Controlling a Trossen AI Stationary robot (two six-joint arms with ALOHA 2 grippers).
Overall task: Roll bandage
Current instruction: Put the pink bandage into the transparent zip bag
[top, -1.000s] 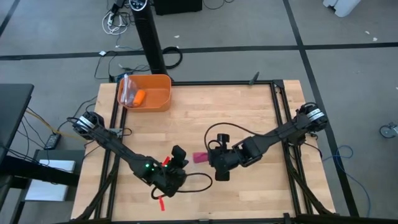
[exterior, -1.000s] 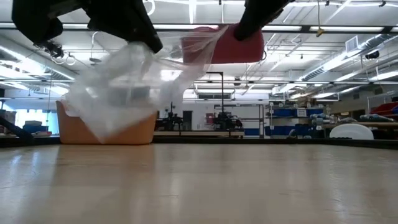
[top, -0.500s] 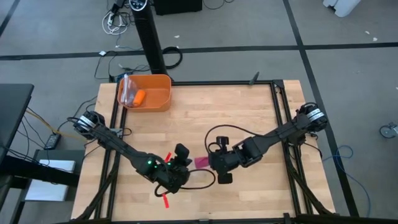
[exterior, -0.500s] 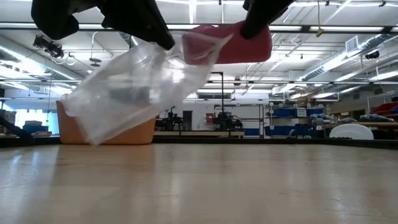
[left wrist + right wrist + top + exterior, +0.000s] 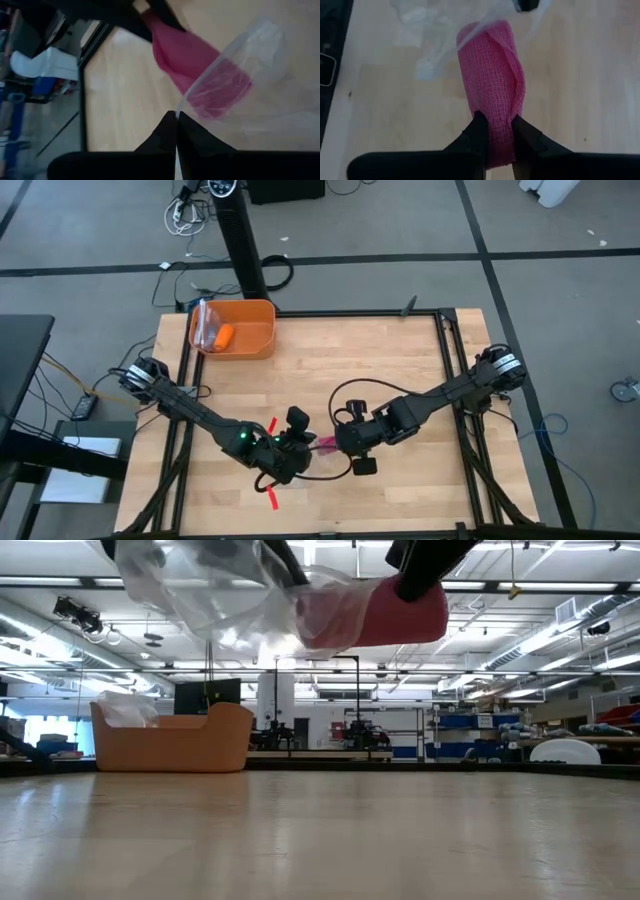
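Orange bin (image 5: 233, 328) at 11 o'clock on the wooden table (image 5: 400, 360), holding a small orange object (image 5: 225, 335). Left gripper (image 5: 296, 448) near 6 o'clock, fingers pressed together on the rim of the clear plastic bag (image 5: 215, 585), bag lifted well clear of the tabletop with its mouth turned toward the other arm. Bandage (image 5: 326, 444), rolled into a pink cylinder, just right of the left gripper and between the two arms, held in the air; leading end already inside the bag mouth, trailing end outside, as seen in the low view (image 5: 375, 615) and the left wrist view (image 5: 200, 65). Right gripper (image 5: 345, 442) immediately to the right, at about 5 o'clock, fingers pinching the trailing end of the roll (image 5: 492, 95). Step in hand, by judgement: rolling finished, roll being bagged. Next move likely calling for a further push of the roll along its own axis into the bag while the pinched rim stays taut and open, then release by the right fingers once most of the roll sits inside. Risk: soft film folding across the mouth, or the roll loosening at its free edge.
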